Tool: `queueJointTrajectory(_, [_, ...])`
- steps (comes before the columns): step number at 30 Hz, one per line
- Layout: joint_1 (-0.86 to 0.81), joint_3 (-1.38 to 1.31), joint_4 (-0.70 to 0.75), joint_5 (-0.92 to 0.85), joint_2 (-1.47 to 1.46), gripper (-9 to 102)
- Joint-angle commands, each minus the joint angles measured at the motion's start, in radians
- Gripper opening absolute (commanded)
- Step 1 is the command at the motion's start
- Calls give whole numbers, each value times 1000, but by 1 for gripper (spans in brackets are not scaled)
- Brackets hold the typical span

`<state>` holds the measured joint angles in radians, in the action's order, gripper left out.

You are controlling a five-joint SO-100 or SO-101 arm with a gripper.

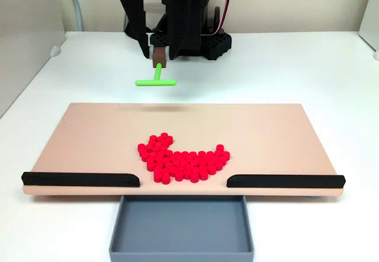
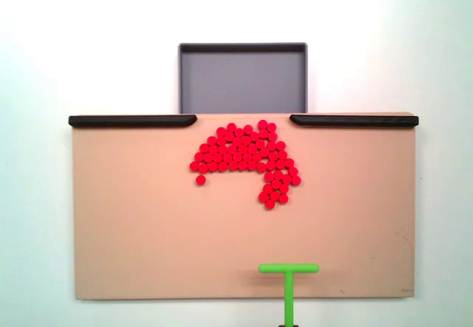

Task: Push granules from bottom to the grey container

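Observation:
The red granules (image 1: 182, 160) lie in a cluster on the tan board (image 1: 89, 137), close to the gap between two black bars. In a fixed view from above, the granules (image 2: 247, 158) sit just below that gap, with one stray bead at the lower left. The grey container (image 1: 180, 226) (image 2: 242, 79) sits empty beyond the gap, against the board's edge. My gripper (image 1: 159, 53) hangs behind the board's far edge, shut on the stem of a green T-shaped stick (image 1: 156, 82) (image 2: 289, 269). The stick's crossbar hovers over the board edge farthest from the container, well apart from the granules.
Black bars (image 1: 80, 179) (image 1: 284, 181) line the board's container-side edge on both sides of the gap. The arm's black base (image 1: 204, 42) stands behind the board. White table surrounds the board, with a wall at the back.

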<state>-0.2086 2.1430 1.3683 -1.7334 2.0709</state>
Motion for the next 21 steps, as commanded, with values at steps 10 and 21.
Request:
queueJointTrajectory(10, [-26,38,-140,-32,-72,0])
queueJointTrajectory(21, [-9,60,-225,-6,-121,0])
